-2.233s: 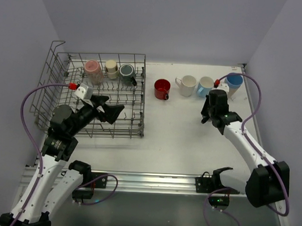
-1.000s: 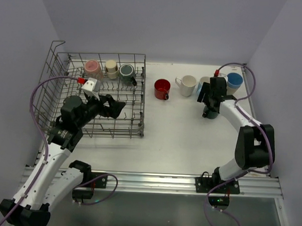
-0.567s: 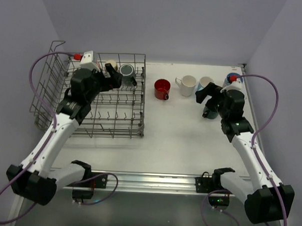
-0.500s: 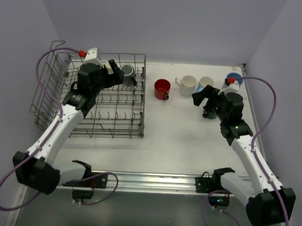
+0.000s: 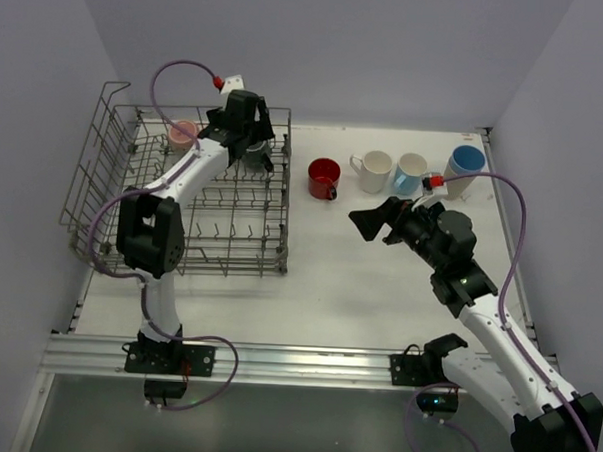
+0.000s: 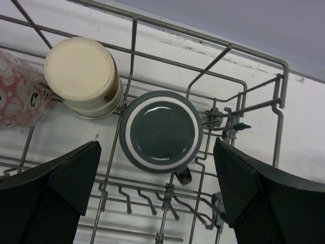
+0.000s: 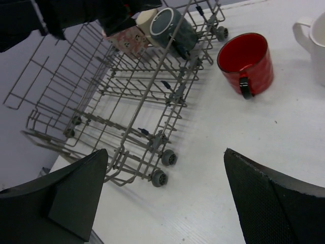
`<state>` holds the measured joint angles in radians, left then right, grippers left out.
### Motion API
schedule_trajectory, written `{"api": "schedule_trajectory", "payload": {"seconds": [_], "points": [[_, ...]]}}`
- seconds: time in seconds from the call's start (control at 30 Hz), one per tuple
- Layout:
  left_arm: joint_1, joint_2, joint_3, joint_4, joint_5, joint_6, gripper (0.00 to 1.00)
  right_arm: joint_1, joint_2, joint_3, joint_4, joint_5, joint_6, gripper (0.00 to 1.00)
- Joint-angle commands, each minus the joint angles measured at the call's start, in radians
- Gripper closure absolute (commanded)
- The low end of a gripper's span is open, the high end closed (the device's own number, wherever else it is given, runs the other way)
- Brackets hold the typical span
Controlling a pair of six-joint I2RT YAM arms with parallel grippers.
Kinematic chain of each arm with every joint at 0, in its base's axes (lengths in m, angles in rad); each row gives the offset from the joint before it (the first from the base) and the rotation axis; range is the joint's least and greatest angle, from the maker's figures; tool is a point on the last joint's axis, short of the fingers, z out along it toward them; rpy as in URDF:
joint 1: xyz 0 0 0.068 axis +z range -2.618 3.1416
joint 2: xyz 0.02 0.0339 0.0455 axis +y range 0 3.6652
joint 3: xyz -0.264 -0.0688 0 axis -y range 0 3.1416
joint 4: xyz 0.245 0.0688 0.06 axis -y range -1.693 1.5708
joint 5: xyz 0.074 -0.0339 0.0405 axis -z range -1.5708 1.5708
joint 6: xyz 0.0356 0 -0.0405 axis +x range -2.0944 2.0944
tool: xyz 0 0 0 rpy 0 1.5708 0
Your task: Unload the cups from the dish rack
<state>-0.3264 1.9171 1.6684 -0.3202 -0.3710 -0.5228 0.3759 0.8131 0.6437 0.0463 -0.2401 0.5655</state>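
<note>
Three upturned cups are being held at the dish rack's (image 5: 96, 167) far end. In the left wrist view, a dark teal cup (image 6: 161, 131) is being framed by the left gripper's (image 6: 157, 152) spread jaws, beside a cream cup (image 6: 84, 76); overhead, both are being partly hidden. Since earlier, this gripper has been moved there from the rack's middle. The right gripper (image 5: 375, 221), jaws spread, has been drawn rackward.

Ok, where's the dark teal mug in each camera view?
Top external: dark teal mug in the dish rack's far right corner.
Left wrist: dark teal mug at centre, base up.
Right wrist: dark teal mug at top centre.
Shared landmark: the pink cup, in the same row.
</note>
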Motion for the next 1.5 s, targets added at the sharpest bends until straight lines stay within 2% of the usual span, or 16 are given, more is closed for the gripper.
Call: {"api": "schedule_trajectory", "payload": {"seconds": [0.0,0.27,0.47,0.97,1.03,1.17,1.23,1.27,1.37,1.47], "points": [[-0.01,0.085,0.116,-0.049,-0.111,0.032,0.0,0.031,0.004,-0.009,0.09,-0.048,-0.001,0.01],[-0.01,0.171,0.166,-0.023,-0.118,0.081,0.0,0.047,0.008,-0.007,0.099,-0.082,-0.003,0.01],[-0.013,0.215,0.202,-0.023,-0.057,0.089,0.0,0.086,0.014,0.002,0.113,-0.091,-0.007,0.01],[-0.013,0.258,0.199,0.003,-0.036,0.092,0.01,0.127,0.057,0.013,0.129,-0.099,-0.015,0.01],[-0.013,0.243,0.174,0.026,-0.036,0.096,0.06,0.13,0.058,0.013,0.13,-0.099,-0.015,0.01],[-0.013,0.206,0.122,0.078,-0.032,0.107,0.25,0.13,0.054,0.019,0.127,-0.103,-0.009,0.01],[-0.011,0.171,0.085,0.11,-0.014,0.11,0.31,0.129,0.043,0.025,0.127,-0.099,-0.006,0.01],[-0.011,0.158,0.074,0.119,-0.013,0.11,0.44,0.129,0.041,0.028,0.124,-0.099,-0.006,0.02],[-0.011,0.105,0.051,0.138,0.0,0.116,0.58,0.13,0.049,0.05,0.113,-0.108,0.013,0.01],[-0.011,0.037,0.027,0.145,0.02,0.122,0.67,0.129,0.067,0.062,0.148,-0.146,0.069,0.01]]}}
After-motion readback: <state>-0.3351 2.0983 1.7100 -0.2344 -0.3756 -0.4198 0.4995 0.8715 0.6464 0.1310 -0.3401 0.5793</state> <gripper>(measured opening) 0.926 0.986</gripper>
